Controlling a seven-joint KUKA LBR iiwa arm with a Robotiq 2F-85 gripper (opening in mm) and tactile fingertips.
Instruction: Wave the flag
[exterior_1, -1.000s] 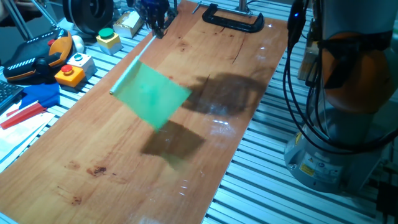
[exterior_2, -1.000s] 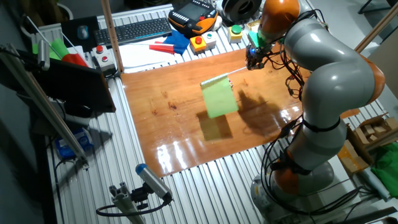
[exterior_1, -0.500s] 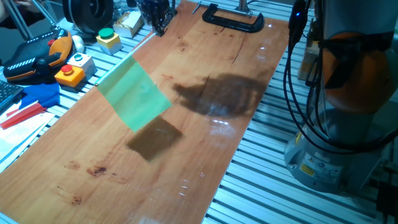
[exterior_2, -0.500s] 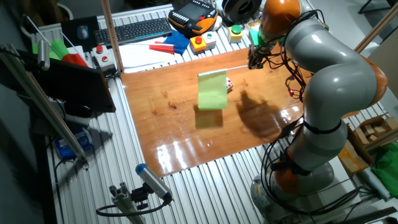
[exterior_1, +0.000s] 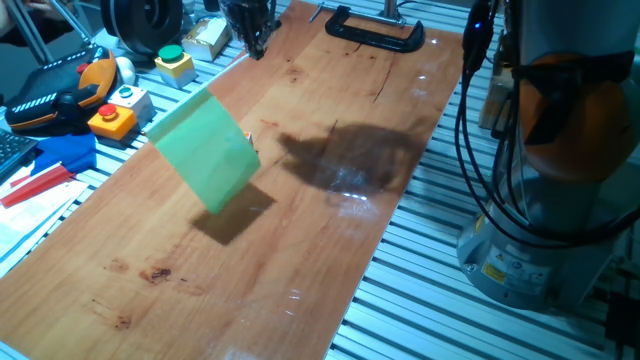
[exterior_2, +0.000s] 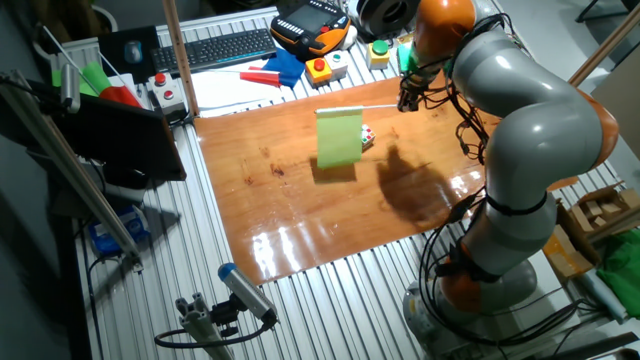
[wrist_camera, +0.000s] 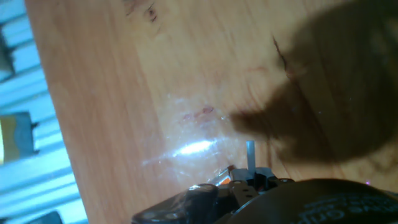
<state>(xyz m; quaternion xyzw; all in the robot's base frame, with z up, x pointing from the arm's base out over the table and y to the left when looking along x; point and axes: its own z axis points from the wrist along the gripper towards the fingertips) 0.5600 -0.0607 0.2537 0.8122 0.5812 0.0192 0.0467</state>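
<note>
My gripper (exterior_2: 408, 98) hangs over the far edge of the wooden table (exterior_1: 330, 250), pinched on the thin pale stick of the flag (exterior_2: 339, 138). From my hand view only a short pale stub of that stick (wrist_camera: 250, 155) pokes up ahead of me, with bare wood and a broad dark shadow beyond; the green sheet does not show there at all. The other fixed view shows the stick running from my gripper out to the green sheet, which hangs in the air above the table, and it also catches a small multicoloured puzzle cube (exterior_2: 367, 135) peeking out just beside the sheet's edge. One fixed view shows the flag (exterior_1: 203, 152) tilted, its shadow on the wood beneath, and a black clamp (exterior_1: 375, 30) at the table's far end.
</note>
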